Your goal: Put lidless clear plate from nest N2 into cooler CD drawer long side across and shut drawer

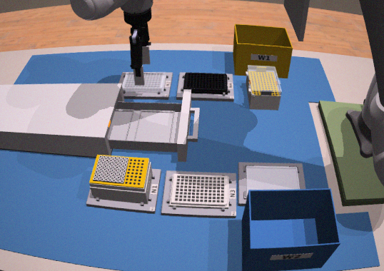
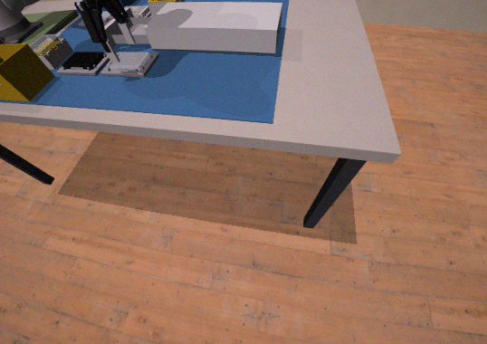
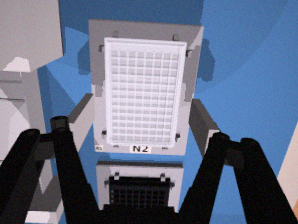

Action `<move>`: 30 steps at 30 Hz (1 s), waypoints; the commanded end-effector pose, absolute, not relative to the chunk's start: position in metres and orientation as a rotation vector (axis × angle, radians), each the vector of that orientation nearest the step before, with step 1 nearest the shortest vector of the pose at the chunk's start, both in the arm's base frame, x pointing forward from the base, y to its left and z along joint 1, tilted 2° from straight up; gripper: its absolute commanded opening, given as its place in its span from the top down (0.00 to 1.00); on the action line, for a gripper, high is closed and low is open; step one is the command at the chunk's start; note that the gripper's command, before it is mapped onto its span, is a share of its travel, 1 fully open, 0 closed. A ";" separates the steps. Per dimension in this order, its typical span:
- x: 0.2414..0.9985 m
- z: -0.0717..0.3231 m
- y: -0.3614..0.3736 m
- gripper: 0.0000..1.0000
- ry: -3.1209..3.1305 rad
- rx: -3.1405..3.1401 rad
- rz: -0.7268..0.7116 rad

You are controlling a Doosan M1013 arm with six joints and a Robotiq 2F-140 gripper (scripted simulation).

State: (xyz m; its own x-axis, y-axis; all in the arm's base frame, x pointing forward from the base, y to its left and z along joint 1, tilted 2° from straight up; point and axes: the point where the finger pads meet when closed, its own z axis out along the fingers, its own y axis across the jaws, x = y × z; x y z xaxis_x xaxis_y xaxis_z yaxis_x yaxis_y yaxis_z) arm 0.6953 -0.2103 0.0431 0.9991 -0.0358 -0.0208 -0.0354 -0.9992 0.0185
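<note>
The clear plate lies without a lid in nest N2 [image 3: 141, 148], behind the cooler's drawer. It fills the middle of the wrist view [image 3: 142, 92]. My gripper [image 1: 138, 76] is open and empty, low over the plate's near end. Its two pads stand wide of the plate's long sides [image 3: 142, 116] and do not touch it. The cooler CD [image 1: 53, 113] lies at the left with its drawer [image 1: 144, 125] pulled out and empty. An amber lamp [image 1: 108, 123] glows at the drawer's mouth. In the exterior view the gripper [image 2: 110, 52] stands over the plate [image 2: 131, 62].
A black plate [image 1: 206, 83] sits in the nest right of N2, then a tip box [image 1: 263, 84] and the yellow bin W1 [image 1: 262, 47]. In front stand a tube rack [image 1: 119, 172], a white plate [image 1: 199, 190], a lid nest [image 1: 272, 178] and the blue bin [image 1: 289, 225].
</note>
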 end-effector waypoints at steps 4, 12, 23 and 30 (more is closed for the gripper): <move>0.695 0.038 -0.210 0.34 -0.056 3.123 -0.033; 0.695 0.029 -0.210 0.34 -0.056 3.123 -0.033; 0.695 0.021 -0.211 0.34 -0.056 3.123 -0.033; 0.695 0.011 -0.211 0.34 -0.056 3.123 -0.033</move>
